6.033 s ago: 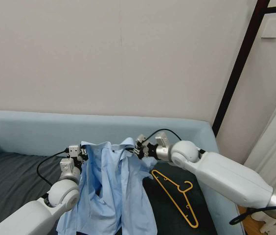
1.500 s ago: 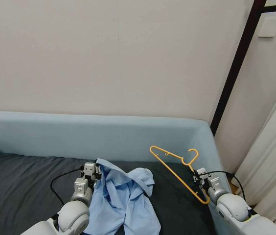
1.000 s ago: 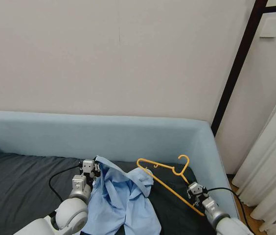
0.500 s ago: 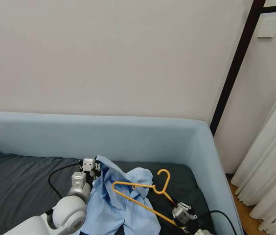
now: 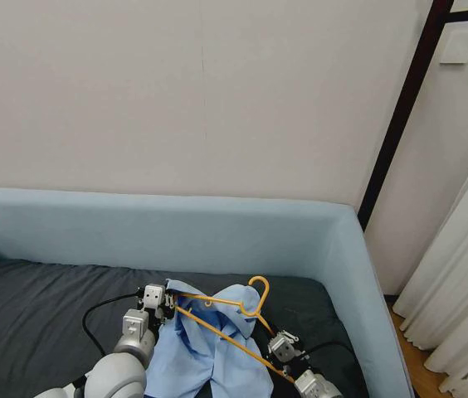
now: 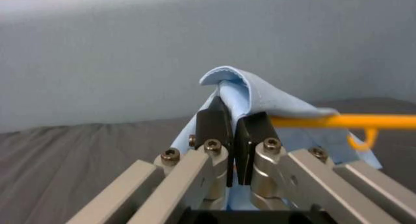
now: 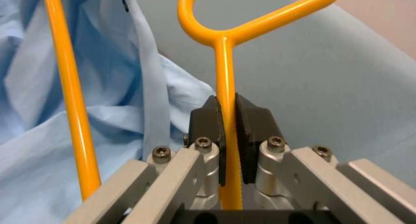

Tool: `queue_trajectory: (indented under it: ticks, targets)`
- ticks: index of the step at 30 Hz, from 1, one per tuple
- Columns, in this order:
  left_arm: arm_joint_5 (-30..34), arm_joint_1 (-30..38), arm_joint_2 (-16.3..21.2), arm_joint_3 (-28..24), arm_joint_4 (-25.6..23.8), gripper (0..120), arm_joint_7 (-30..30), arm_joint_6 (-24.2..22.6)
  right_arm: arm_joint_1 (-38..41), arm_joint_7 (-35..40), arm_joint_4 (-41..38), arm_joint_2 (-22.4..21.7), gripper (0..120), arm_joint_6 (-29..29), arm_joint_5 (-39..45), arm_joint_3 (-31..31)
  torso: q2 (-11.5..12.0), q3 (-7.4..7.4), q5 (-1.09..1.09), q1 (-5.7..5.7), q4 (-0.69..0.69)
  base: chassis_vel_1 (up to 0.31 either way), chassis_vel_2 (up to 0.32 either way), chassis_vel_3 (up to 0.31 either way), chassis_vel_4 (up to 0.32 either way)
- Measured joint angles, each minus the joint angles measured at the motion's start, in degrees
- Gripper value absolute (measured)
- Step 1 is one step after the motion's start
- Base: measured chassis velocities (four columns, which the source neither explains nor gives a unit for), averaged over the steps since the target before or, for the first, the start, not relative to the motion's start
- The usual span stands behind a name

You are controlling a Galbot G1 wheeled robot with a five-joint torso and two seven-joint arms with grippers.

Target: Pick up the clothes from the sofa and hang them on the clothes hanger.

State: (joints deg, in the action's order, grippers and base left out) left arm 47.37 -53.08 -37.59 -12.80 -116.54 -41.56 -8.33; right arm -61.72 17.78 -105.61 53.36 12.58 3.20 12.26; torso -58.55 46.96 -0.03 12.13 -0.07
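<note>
1. Shirt [image 5: 209, 356] lies heaped mid-seat on the sofa [image 5: 217, 232]; my left claw [image 6: 233, 124] pinches its raised fold.
2. My right claw [image 7: 229, 114] pinches the hanger [image 7: 224, 63] by one arm; I fear its other arm snagging cloth or twisting loose.

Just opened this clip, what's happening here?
The robot works over a pale blue sofa with a dark seat. Its left tool is shut on a raised fold of a light blue shirt. Its right tool is shut on one arm of an orange plastic hanger, held across the shirt with one end near the left tool. The shirt is not hung yet.
</note>
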Motion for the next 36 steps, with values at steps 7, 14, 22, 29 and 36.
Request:
queue_trajectory:
  ticks: [7, 14, 22, 29, 36]
  targets:
    - [0.3, 1.3, -0.4, -3.1, -1.1, 0, 0.1, -0.1, 4.1, 2.1, 3.0, 1.6, 5, 0.5, 0.0, 1.9, 0.0, 0.00, 0.00, 0.00, 0.02, 0.000, 0.000, 0.000, 0.000]
    - [5.0, 13.6, -2.9, -11.9, -0.3, 0, -2.6, -1.9, 8.1, 3.0, 5.4, 3.2, 5, -0.9, -3.0, 4.5, 0.0, 0.01, 0.01, 0.00, -0.01, 0.000, 0.000, 0.000, 0.000]
    - [9.7, 25.5, -7.6, -19.9, 1.8, 0, -6.0, -3.4, 12.2, 3.9, 7.8, 4.7, 5, -1.1, -5.7, 5.1, 0.0, 0.01, 0.00, 0.02, -0.01, 0.000, 0.000, 0.000, 0.000]
    - [11.7, 30.5, -10.5, -23.1, 1.8, 0, -8.9, -4.2, 15.9, 5.1, 9.3, 5.1, 5, 1.7, -3.3, 5.7, 0.0, 0.01, 0.01, 0.01, 0.00, 0.000, 0.000, 0.000, 0.000]
    - [9.0, 27.7, -11.7, -23.7, 1.2, 0, -8.7, -4.3, 20.9, 5.7, 11.4, 5.2, 5, 3.2, -2.0, 7.0, 0.0, 0.00, 0.00, 0.01, 0.02, 0.000, 0.000, 0.000, 0.000]
